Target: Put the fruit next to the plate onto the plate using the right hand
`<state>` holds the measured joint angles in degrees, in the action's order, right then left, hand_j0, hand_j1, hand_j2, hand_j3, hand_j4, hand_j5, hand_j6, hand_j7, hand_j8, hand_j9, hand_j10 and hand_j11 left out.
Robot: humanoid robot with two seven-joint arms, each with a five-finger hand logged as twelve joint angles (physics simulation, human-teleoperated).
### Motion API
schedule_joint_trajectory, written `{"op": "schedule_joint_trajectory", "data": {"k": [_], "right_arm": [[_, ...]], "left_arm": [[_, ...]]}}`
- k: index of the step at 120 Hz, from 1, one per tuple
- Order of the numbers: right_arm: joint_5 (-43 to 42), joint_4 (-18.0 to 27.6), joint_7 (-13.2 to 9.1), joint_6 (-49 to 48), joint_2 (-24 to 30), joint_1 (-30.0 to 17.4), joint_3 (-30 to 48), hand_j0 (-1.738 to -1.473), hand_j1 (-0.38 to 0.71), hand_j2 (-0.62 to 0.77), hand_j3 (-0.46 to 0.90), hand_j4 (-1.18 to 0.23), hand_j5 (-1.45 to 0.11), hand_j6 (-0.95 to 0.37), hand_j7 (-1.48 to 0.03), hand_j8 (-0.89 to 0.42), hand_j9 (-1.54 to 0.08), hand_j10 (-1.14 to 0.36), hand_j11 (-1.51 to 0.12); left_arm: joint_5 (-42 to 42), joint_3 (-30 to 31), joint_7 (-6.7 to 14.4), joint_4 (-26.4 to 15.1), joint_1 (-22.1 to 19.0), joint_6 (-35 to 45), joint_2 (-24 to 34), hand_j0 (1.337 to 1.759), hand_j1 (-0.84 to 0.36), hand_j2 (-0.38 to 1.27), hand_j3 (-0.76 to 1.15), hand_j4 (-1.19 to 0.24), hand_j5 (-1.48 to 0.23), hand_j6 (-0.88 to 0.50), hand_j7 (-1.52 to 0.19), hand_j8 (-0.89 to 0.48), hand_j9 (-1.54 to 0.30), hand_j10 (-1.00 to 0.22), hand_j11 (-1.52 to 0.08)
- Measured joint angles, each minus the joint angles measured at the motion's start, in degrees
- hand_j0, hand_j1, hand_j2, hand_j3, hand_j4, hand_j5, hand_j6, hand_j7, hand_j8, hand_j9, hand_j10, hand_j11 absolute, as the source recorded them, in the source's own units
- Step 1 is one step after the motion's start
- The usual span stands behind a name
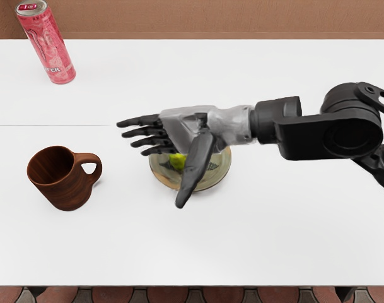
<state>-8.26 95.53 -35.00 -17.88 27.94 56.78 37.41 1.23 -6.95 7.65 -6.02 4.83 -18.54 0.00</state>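
A small yellow-green fruit [177, 161] lies on the olive-brown plate [221, 170] near the middle of the white table. My right hand [163, 151] hovers over the plate with its arm coming in from the right edge. Its fingers [141, 132] stretch out to the left and its thumb hangs down past the plate's front rim. The hand is open and holds nothing. It hides the plate's back part and some of the fruit. The left arm is out of view.
A brown wooden mug [60, 177] stands upright to the left of the plate, handle toward it. A red drink can [46, 43] stands at the table's far left. The table's front edge [192, 285] runs along the bottom.
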Motion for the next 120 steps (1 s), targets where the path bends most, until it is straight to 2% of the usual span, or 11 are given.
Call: {"op": "schedule_joint_trajectory", "data": {"k": [26,40,84,120], "right_arm": [[5.71,-0.47,0.00,-11.82,8.58,-6.39,6.06,-1.658,-0.35,0.00,0.00,0.00,0.00,0.00,0.00,0.00,0.00,0.00,0.00],[9.31,-1.50,0.00,-15.36,13.57,-8.30,8.27,-1.658,-0.35,0.00,0.00,0.00,0.00,0.00,0.00,0.00,0.00,0.00,0.00],[20.11,-5.93,0.00,-17.08,25.78,-11.42,9.23,-1.658,-0.35,0.00,0.00,0.00,0.00,0.00,0.00,0.00,0.00,0.00,0.00],[24.78,-8.76,0.00,-17.15,32.73,-13.78,9.05,-1.658,-0.35,0.00,0.00,0.00,0.00,0.00,0.00,0.00,0.00,0.00,0.00]], "left_arm": [[-0.06,0.02,0.00,-0.03,0.00,0.00,0.00,1.658,0.35,0.00,0.00,0.00,0.00,0.00,0.00,0.00,0.00,0.00,0.00],[-0.08,0.06,0.00,-0.04,0.00,0.00,0.00,1.658,0.35,0.00,0.00,0.00,0.00,0.00,0.00,0.00,0.00,0.00,0.00],[-0.25,0.05,0.00,-0.05,-0.09,0.00,0.00,1.658,0.35,0.00,0.00,0.00,0.00,0.00,0.00,0.00,0.00,0.00,0.00],[-0.27,-0.01,0.00,0.01,0.00,0.00,0.00,1.658,0.35,0.00,0.00,0.00,0.00,0.00,0.00,0.00,0.00,0.00,0.00]]}}
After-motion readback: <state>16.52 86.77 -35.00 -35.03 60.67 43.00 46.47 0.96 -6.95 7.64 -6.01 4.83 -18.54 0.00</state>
